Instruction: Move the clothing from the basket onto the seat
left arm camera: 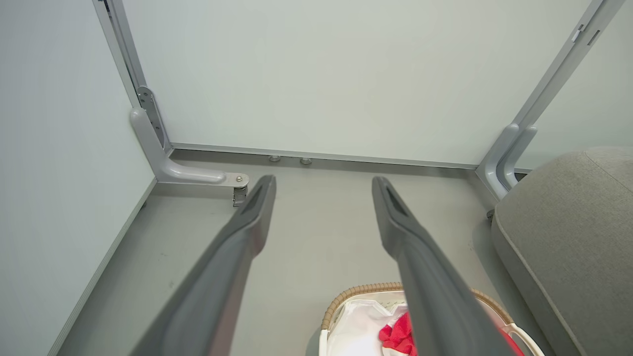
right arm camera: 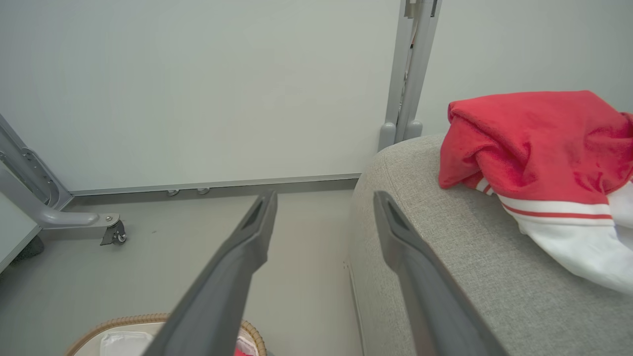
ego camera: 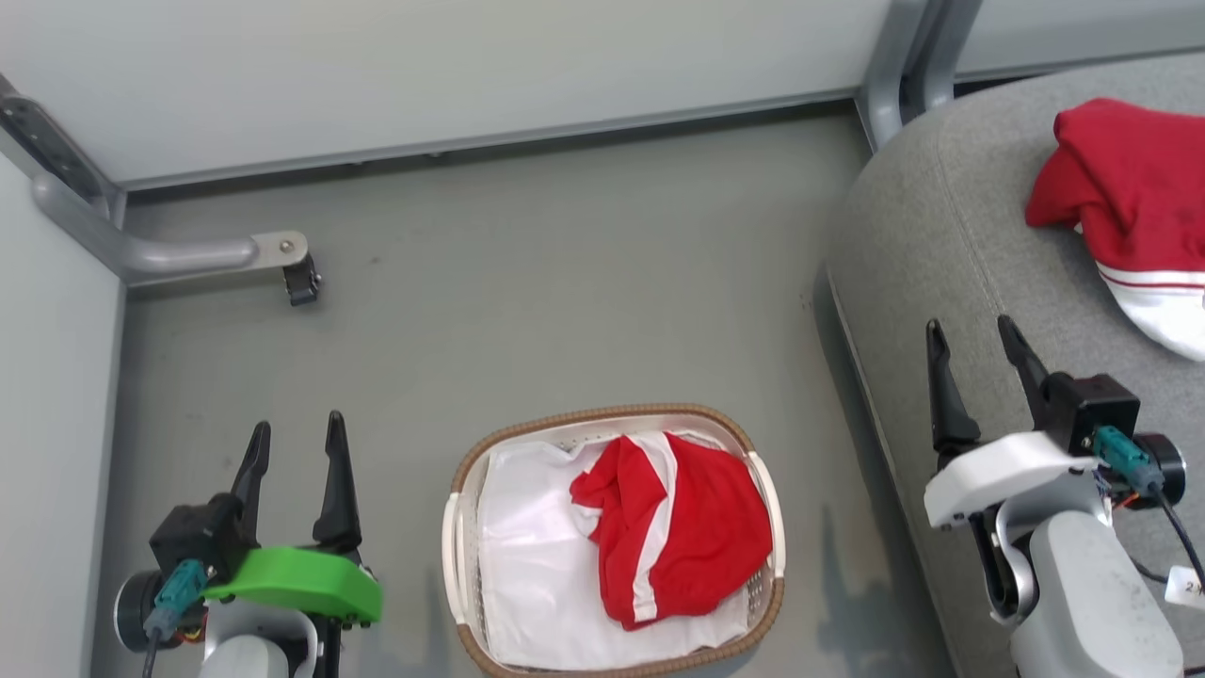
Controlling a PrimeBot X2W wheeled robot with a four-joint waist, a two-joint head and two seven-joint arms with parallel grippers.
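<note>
Clothing [ego camera: 692, 527]: one piece in basket [ego camera: 602, 414], another piece [ego camera: 1130, 188] on seat [ego camera: 941, 235]; fingers [ego camera: 334, 480] of left gripper [ego camera: 297, 424] and right gripper [ego camera: 970, 325] splayed.

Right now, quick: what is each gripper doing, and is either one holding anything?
Left gripper: open, fingers spread, holding nothing.
Right gripper: open, fingers spread, holding nothing.

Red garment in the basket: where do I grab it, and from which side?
Grip the garment at its bunched fold, upper left in the head view, where cloth humps off the liner. Come straight down from above: the basket walls likely block a sideways approach.
</note>
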